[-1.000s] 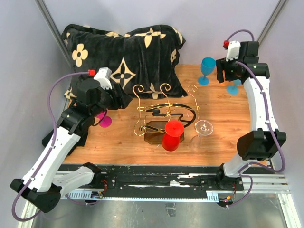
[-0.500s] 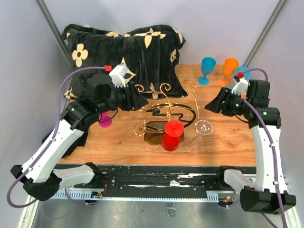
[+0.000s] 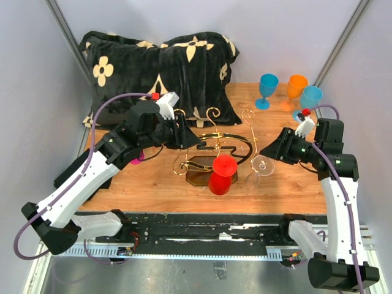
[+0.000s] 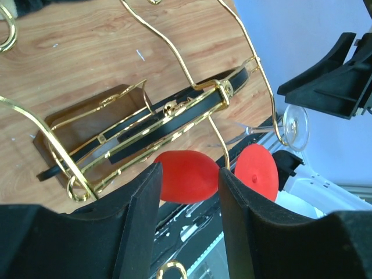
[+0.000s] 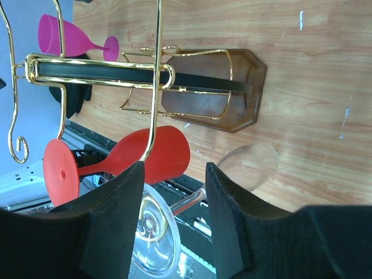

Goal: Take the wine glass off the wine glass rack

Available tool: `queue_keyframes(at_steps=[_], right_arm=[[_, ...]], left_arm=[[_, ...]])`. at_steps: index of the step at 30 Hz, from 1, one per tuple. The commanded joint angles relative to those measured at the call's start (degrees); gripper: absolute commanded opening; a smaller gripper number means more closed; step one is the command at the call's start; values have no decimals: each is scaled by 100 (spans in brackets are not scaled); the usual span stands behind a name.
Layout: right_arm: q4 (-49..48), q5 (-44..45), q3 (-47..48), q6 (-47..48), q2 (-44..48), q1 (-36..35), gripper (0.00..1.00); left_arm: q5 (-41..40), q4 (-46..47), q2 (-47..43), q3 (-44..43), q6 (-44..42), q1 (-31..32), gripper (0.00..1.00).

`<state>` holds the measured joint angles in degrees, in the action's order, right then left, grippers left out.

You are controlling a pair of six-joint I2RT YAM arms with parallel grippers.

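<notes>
Now, mid-approach, my left jaws and right jaws hang spread, empty, flanking the rack [image 3: 197, 166]; next: pinch the clear glass [image 3: 263, 164] stem.

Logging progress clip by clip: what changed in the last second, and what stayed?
Both arms swung inward to the gold wire wine glass rack: the left gripper from the left, the right gripper from the far right corner toward the clear wine glass. Nothing was taken hold of; both jaws stand parted, empty. The rack, the clear glass and the opaque red wine glass hanging on it have not moved.
</notes>
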<state>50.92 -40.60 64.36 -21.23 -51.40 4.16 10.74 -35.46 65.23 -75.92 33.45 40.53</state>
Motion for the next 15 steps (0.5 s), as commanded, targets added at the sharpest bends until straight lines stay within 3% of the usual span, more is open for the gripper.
queue_keyframes(at_steps=[1,7,15], right_arm=[[174,-255,-126,58,195,76,46],[662,-243,169,335,282,78,42],[1016,-147,324,548,424,85,57]], left_arm=[[78,453,264,-17,11,127,49],[-22,377,684,-405,-77,198,49],[-134,380,861,-417,-42,499,48]])
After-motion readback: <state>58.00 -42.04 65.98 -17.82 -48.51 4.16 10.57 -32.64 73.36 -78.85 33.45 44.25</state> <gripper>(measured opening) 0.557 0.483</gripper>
